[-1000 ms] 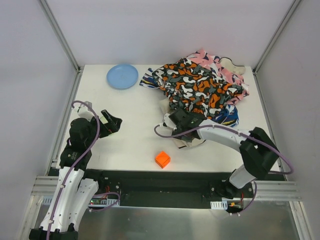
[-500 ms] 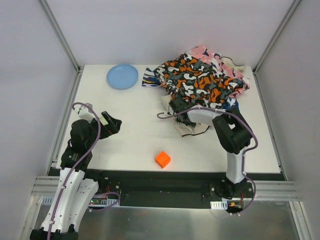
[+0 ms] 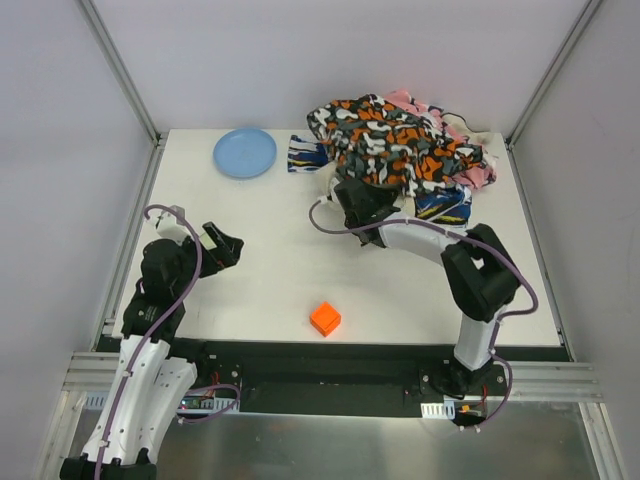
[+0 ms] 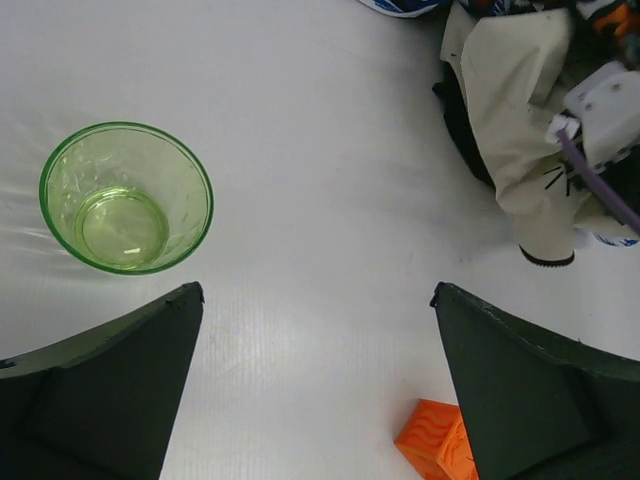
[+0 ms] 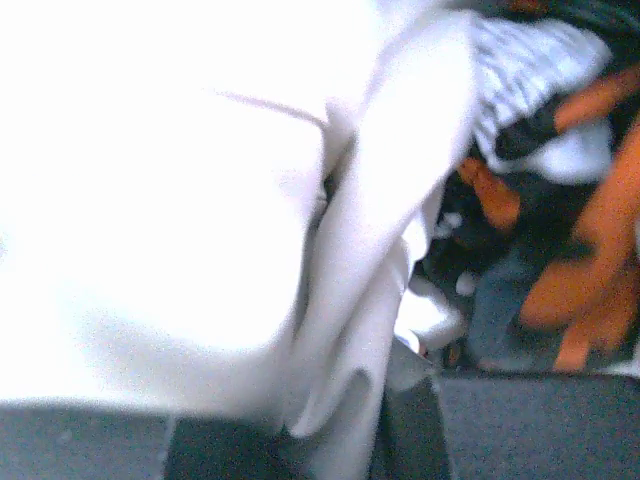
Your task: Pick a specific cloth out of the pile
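Orange, black and white blotched fabric tops the heaped pile point(image 3: 400, 150) of mixed cloths at the far right of the white table point(image 3: 270, 270); pink print shows at the pile's far side, and blue-and-white print pokes from its left and near-right edges. Your right gripper point(image 3: 357, 203) is buried in the pile's near-left edge, with its arm curving from there towards you. In its wrist view a washed-out plain beige cloth point(image 5: 180, 200) fills the left and the blotched fabric the right; a fold of beige hangs between the dark fingers point(image 5: 540, 430); whether they pinch it I cannot tell.

You will not find the plain black cloth plainly in sight in any view. The left wrist view shows only a dark strip point(image 4: 458, 125) along the beige cloth's edge at the pile's near-left fringe; I cannot tell whether that is the cloth or part of the gripper.

Your left gripper point(image 3: 225, 243) hangs well left of the pile and nearer to you, jaws wide apart, holding nothing. A clear green glass cup point(image 4: 126, 197) stands upright on the table in its wrist view, well apart from the pile's fringe. A round pale blue plate point(image 3: 245, 152) lies left of the pile, not touching it; a small orange cube point(image 3: 324, 318) sits well apart on the pile's near-left side.
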Robot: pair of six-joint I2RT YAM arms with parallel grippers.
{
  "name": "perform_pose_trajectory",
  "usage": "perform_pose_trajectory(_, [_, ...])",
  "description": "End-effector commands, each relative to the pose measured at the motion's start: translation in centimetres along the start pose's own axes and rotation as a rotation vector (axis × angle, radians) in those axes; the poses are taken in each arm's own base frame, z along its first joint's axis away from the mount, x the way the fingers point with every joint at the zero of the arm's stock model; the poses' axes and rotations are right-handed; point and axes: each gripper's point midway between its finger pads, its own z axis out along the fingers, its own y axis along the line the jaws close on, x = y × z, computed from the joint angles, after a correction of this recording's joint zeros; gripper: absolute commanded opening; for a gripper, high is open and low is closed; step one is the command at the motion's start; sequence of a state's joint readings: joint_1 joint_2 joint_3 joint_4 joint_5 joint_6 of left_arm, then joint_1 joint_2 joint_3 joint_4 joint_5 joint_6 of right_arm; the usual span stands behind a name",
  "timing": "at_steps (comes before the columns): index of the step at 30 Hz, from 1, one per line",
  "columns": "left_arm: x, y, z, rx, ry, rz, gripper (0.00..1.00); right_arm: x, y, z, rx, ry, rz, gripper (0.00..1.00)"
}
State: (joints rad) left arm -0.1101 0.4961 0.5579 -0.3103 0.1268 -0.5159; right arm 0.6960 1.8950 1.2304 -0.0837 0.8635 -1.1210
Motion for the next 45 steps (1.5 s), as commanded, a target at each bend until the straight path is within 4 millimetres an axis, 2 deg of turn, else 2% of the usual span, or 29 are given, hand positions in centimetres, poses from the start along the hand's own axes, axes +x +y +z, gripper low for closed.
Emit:
perform_pose_trajectory(1, [-1.2,-2.3,0.6,0.114,-0.028,-0.006,0.99,-2.2,-16.8,-8.2,0.429,-0.195,0.355,0.01])
perform_pose_trajectory(4, [-1.2,-3.8,1.3,0.196,-0.003,-0.008,0.99,-1.5,-20.9,-9.1,0.518,-0.211,0.403,0.01])
perform_pose_trajectory(8, [-1.2,-5.2,2.6,0.268,0.032,-0.018,0.99,0.2,-26.7,-10.3,0.606,-0.246,0.561,0.01])
perform_pose_trajectory(11, [-1.6,-6.6,3.9,0.341,0.035,-0.024,0.99,1.3,-29.0,-9.1,0.6,-0.263,0.662,0.01])
perform_pose_trajectory(14, [-1.3,-8.1,5.7,0.376,0.072,-0.015,0.99,2.0,-29.1,-5.9,0.511,-0.259,0.754,0.01])
perform_pose_trajectory(18, [0.2,-11.6,8.8,0.396,0.149,0.088,0.99,3.6,-26.8,-0.2,0.22,-0.255,1.01,0.01])
perform_pose_trajectory(21, [1.2,-13.4,12.0,0.398,0.236,0.093,0.99,4.6,-23.6,4.8,-0.003,-0.219,1.235,0.01])
perform_pose_trajectory(22, [2.0,-13.6,13.7,0.385,0.283,0.08,0.99,5.5,-22.5,6.4,-0.046,-0.177,1.297,0.01])
perform_pose_trajectory(23, [2.1,-14.2,14.9,0.387,0.304,0.075,0.99,5.9,-20.9,8.2,-0.107,-0.137,1.344,0.01])
perform_pose_trajectory(26, [4.0,-14.8,19.1,0.337,0.378,0.063,0.99,6.8,-16.2,13.0,-0.321,-0.051,1.566,0.01])
perform_pose_trajectory(27, [4.5,-14.9,20.8,0.305,0.396,0.061,0.99,7.4,-14.9,14.3,-0.364,-0.005,1.638,0.01])
perform_pose_trajectory(28, [4.1,-16.1,22.1,0.301,0.402,0.06,0.99,7.0,-13.1,15.2,-0.42,0.027,1.668,0.01])
perform_pose_trajectory(29, [4.6,-16.5,23.7,0.283,0.425,0.051,0.99,7.8,-11.6,16.5,-0.47,0.052,1.705,0.01])
perform_pose_trajectory(31, [5.6,-17.1,26.2,0.258,0.461,0.015,0.99,7.7,-9.2,17.7,-0.518,0.079,1.717,0.01])
perform_pose_trajectory(33, [6.4,-17.6,28.4,0.243,0.474,-0.021,0.99,7.8,-7.6,18.6,-0.515,0.086,1.741,0.01])
perform_pose_trajectory(35, [7.3,-17.6,30.3,0.222,0.485,-0.052,0.99,8.0,-7.1,18.9,-0.511,0.092,1.777,0.01])
perform_pose_trajectory(36, [7.5,-17.7,30.9,0.215,0.488,-0.064,0.99,8.1,-7.7,18.9,-0.49,0.068,1.799,0.01])
perform_pose_trajectory(39, [9.1,-18.4,32.2,0.228,0.521,-0.08,0.99,7.2,-7.9,18.5,-0.498,-0.025,1.842,0.01])
perform_pose_trajectory(42, [10.8,-19.4,33.7,0.246,0.543,-0.061,0.99,7.6,-6.4,18.0,-0.499,-0.006,1.862,0.01])
perform_pose_trajectory(44, [11.8,-20.6,34.4,0.291,0.572,-0.057,0.87,8.1,-5.5,17.9,-0.496,0.021,1.875,0.01])
perform_pose_trajectory(45, [12.1,-21.1,34.7,0.314,0.59,-0.056,0.78,8.2,-5.5,17.7,-0.505,0.02,1.884,0.01])
